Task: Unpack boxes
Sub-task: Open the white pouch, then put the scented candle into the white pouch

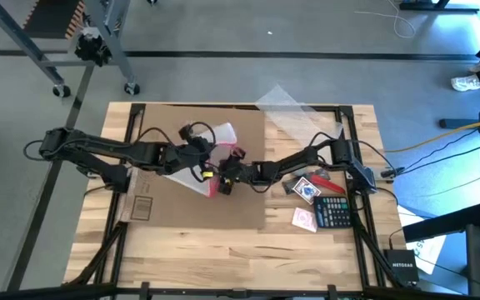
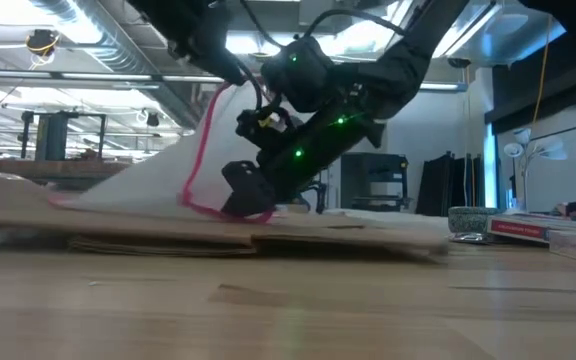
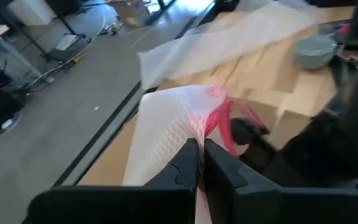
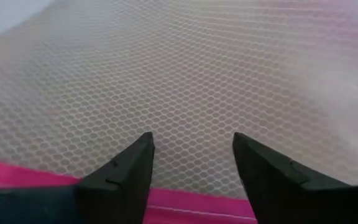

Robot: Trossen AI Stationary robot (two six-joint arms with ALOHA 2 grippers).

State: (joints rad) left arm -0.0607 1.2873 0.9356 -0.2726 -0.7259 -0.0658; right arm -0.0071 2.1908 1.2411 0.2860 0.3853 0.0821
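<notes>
- One flattened brown cardboard box (image 1: 190, 196) lies on the wooden table (image 1: 223, 258), covering the left and middle of its top and reaching the far edge.
- Two dark robot arms reach in from the table's left and right edges and meet over the middle of the box.
- The left end effector (image 3: 197, 163) is closed: its two fingers are pinched together on the upper edge of a clear plastic pouch (image 1: 217, 142) with a honeycomb texture and a pink-red zip edge, holding that edge up off the cardboard.
- In the low view the pouch (image 2: 158, 170) rises like a tent from the box, its pink edge running down to the cardboard.
- The right end effector (image 4: 194, 163) is partly open, its two fingers spread apart. It is pushed into the mouth of the pouch, with honeycomb plastic filling the view ahead and the pink edge across the base of the fingers. Whether the fingers touch the plastic cannot be told.
- One loose sheet of clear plastic (image 1: 294, 112) lies near the table's far right corner.
- Near the right edge sit one black calculator (image 1: 333, 212), two card packs (image 1: 305, 218) and a red item that is too small to identify.
</notes>
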